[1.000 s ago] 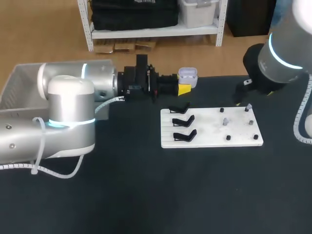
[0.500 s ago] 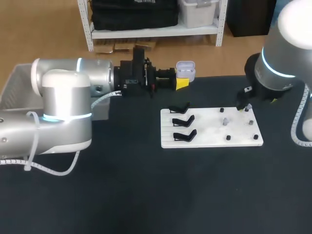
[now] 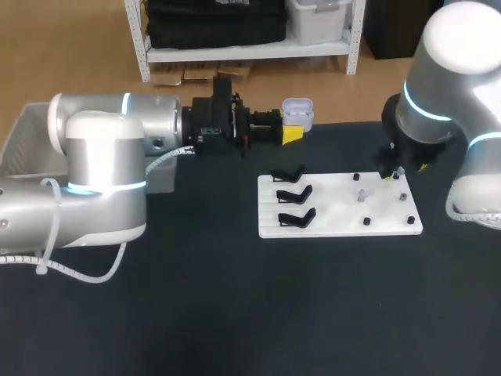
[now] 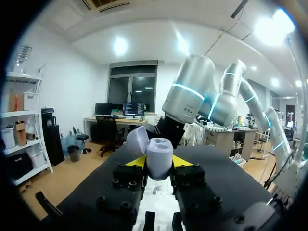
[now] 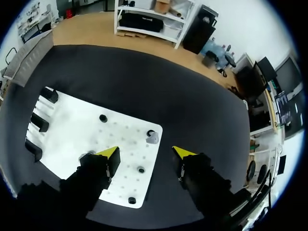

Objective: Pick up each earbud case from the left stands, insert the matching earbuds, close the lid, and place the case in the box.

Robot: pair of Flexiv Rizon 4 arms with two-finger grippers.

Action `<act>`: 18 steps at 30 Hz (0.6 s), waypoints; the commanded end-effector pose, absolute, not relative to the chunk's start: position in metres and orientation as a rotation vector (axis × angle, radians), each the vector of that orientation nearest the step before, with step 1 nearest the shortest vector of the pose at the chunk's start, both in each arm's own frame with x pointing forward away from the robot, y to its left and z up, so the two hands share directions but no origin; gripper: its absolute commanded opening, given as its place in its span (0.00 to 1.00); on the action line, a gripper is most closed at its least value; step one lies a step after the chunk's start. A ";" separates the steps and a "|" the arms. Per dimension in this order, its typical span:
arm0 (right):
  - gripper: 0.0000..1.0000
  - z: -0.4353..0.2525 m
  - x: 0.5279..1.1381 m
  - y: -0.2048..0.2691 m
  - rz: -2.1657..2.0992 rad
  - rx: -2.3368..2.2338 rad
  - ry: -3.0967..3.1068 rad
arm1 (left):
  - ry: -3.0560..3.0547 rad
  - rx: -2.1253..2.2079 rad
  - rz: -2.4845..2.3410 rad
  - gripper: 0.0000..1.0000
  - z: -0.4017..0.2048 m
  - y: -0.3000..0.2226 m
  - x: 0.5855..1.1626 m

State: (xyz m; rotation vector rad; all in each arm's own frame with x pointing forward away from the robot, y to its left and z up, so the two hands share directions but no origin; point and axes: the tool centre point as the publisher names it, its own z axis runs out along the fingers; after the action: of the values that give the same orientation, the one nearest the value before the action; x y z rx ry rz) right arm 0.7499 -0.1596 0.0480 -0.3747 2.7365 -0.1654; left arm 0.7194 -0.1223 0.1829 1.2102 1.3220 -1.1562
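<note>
At the far left edge of the dark bench (image 3: 235, 313): one pale box (image 3: 23, 133), partly behind the left arm (image 3: 109, 180); next, over the bench's far edge, the left hand (image 3: 293, 133), yellow tips clamped on the white earbud case (image 3: 298, 114), which is held above the bench with its lid tipped open. Right of centre: a white board (image 3: 337, 223) carrying three black stands (image 3: 293, 193) on its left side and small pegs (image 3: 365, 222) on its right, with a grey earbud (image 5: 152, 138) seated on a peg near the far right corner. Over that corner: the right hand (image 5: 146, 153), fingers apart, the earbud just ahead of the gap between them.
</note>
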 end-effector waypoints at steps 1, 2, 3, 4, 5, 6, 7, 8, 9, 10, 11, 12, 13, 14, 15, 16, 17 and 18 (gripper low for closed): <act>0.52 0.041 0.761 -0.158 -0.179 -0.351 2.771 | 1.319 1.204 -1.151 0.00 0.182 -0.122 0.718; 0.50 0.040 0.761 -0.159 -0.180 -0.349 2.774 | 1.319 1.204 -1.151 0.00 0.182 -0.122 0.718; 0.50 0.040 0.761 -0.159 -0.175 -0.342 2.780 | 1.319 1.204 -1.151 0.00 0.182 -0.122 0.718; 0.49 0.038 0.761 -0.160 -0.181 -0.336 2.784 | 1.319 1.204 -1.151 0.00 0.182 -0.122 0.718; 0.48 0.037 0.761 -0.161 -0.180 -0.330 2.788 | 1.319 1.204 -1.151 0.00 0.182 -0.122 0.718; 0.47 0.036 0.761 -0.162 -0.177 -0.325 2.789 | 1.319 1.204 -1.151 0.00 0.182 -0.122 0.718; 0.47 0.035 0.761 -0.163 -0.182 -0.321 2.792 | 1.319 1.204 -1.151 0.00 0.182 -0.122 0.718; 0.46 0.035 0.761 -0.163 -0.182 -0.317 2.793 | 1.319 1.204 -1.151 0.00 0.182 -0.122 0.718; 0.45 0.034 0.762 -0.164 -0.181 -0.313 2.794 | 1.319 1.204 -1.151 0.00 0.182 -0.122 0.718; 0.44 0.032 0.762 -0.165 -0.182 -0.307 2.798 | 1.319 1.204 -1.151 0.00 0.182 -0.122 0.718; 0.44 0.031 0.763 -0.165 -0.184 -0.303 2.800 | 1.319 1.204 -1.151 0.00 0.182 -0.122 0.718; 0.45 0.030 0.764 -0.165 -0.185 -0.296 2.801 | 1.319 1.204 -1.151 0.00 0.182 -0.122 0.718; 0.44 0.029 0.765 -0.166 -0.184 -0.292 2.803 | 1.319 1.204 -1.151 0.00 0.182 -0.122 0.718; 0.44 0.028 0.766 -0.166 -0.184 -0.289 2.805 | 1.319 1.204 -1.151 0.00 0.182 -0.122 0.718; 0.44 0.027 0.767 -0.166 -0.184 -0.284 2.808 | 1.319 1.204 -1.151 0.00 0.182 -0.122 0.718; 0.43 0.026 0.767 -0.167 -0.183 -0.282 2.809 | 1.319 1.204 -1.151 0.00 0.182 -0.122 0.718; 0.42 0.026 0.768 -0.167 -0.183 -0.279 2.810 | 1.319 1.204 -1.151 0.00 0.182 -0.122 0.718; 0.42 0.026 0.769 -0.167 -0.184 -0.277 2.811 | 1.319 1.204 -1.151 0.00 0.182 -0.122 0.718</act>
State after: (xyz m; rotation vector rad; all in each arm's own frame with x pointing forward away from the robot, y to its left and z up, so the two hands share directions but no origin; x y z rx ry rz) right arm 0.7635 -0.1687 0.0278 -0.2780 2.8039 -0.1811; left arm 0.7194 -0.1225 0.1830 1.2103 1.3235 -1.1558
